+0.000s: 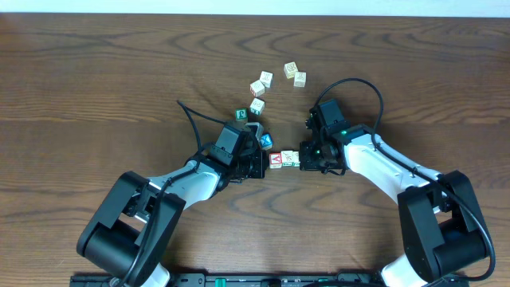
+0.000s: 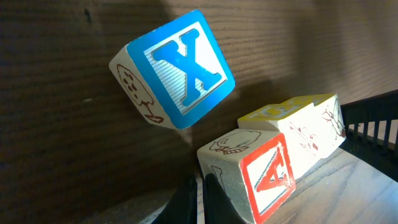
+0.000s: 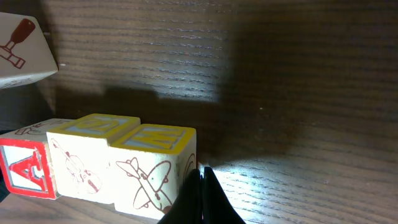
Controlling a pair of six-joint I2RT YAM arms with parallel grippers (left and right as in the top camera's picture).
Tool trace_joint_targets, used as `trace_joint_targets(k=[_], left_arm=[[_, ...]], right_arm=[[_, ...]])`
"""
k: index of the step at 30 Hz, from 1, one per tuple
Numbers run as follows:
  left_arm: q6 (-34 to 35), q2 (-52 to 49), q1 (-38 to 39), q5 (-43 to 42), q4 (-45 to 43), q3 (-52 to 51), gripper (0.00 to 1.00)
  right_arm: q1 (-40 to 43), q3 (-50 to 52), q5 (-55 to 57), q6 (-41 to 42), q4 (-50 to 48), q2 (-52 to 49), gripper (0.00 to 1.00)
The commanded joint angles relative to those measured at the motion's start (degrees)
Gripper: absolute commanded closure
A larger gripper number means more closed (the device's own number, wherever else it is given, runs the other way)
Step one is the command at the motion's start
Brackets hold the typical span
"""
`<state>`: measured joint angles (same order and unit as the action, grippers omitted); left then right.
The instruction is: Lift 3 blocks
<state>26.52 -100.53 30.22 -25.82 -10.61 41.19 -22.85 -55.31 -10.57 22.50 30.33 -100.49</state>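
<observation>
step: squeeze-lift of a three-block row; clamp phase, no lift evident yet
blocks: red A block (image 2: 264,177), middle block (image 2: 301,143) and M block (image 3: 155,168) touch in a line, apparently resting on the worktop (image 1: 96,72) between the arms
left gripper (image 2: 200,190): fingers pressed together, pinching nothing, tip against the A end
right gripper (image 3: 200,180): pressed together, tip at the M end
nearby: blue X cube (image 2: 177,68) just beside the A block
next: equal inward pressure, then raise both arms level and in sync; skew would likely buckle the row
</observation>
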Motion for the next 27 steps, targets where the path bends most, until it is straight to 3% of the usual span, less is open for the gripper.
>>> trace_joint_targets(k=[1,27], left_arm=[[-2.3,-0.5,0.7,-3.8,-0.4,1.0,0.93],[0.1,-0.5,-2.4,-4.8,2.8,1.1,0.93]], right_arm=[[-1.6,-0.1,-3.1,-0.6,-0.7,0.6,0.99],[-1.6,-0.1,-3.0,-5.4,-0.1,0.6,0.99]])
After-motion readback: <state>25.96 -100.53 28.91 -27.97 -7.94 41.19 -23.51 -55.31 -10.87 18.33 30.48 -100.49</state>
